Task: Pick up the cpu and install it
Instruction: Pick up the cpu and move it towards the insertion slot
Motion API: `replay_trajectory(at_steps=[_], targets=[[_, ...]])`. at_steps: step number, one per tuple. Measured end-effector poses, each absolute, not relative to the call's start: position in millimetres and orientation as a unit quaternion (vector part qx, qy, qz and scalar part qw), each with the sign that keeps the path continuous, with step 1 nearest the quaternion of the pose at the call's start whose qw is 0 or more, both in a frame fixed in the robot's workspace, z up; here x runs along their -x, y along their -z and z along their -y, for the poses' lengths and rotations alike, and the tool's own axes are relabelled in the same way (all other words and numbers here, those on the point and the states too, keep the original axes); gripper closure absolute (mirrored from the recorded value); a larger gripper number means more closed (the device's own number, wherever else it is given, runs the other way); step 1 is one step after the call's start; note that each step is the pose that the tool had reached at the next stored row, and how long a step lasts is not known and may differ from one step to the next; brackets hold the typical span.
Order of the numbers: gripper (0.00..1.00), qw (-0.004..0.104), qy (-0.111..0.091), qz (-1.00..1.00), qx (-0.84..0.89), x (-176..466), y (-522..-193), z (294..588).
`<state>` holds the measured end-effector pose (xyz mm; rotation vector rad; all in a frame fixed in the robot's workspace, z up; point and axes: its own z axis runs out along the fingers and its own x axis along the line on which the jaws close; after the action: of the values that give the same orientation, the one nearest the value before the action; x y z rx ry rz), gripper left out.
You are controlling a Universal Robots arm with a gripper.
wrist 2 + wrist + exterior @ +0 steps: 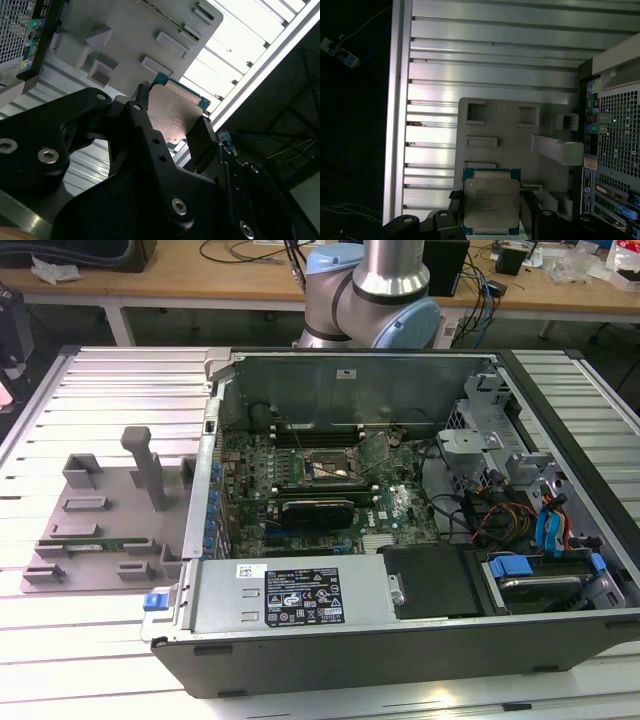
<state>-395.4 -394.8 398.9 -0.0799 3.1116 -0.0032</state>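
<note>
The cpu is a flat square chip with a silver-grey metal top and a blue-green rim. It sits between the two black fingers of my gripper, which is shut on its edges. In the second wrist view the cpu is again clamped in the gripper, held in the air over the grey plastic tray. In the exterior view the open socket lies on the motherboard inside the computer case.
The grey tray with its upright post lies on the slatted metal table, at the exterior view's left of the case. A black graphics card sits just in front of the socket. Cables and drive bays fill the case's right side. The arm's base stands behind the case.
</note>
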Motion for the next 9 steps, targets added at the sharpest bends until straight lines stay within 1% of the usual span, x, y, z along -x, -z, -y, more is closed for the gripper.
replay_trajectory(at_steps=[9], targets=[[0.45, 0.015, 0.001, -1.000, 0.026, 395.4, -416.0, 394.8]])
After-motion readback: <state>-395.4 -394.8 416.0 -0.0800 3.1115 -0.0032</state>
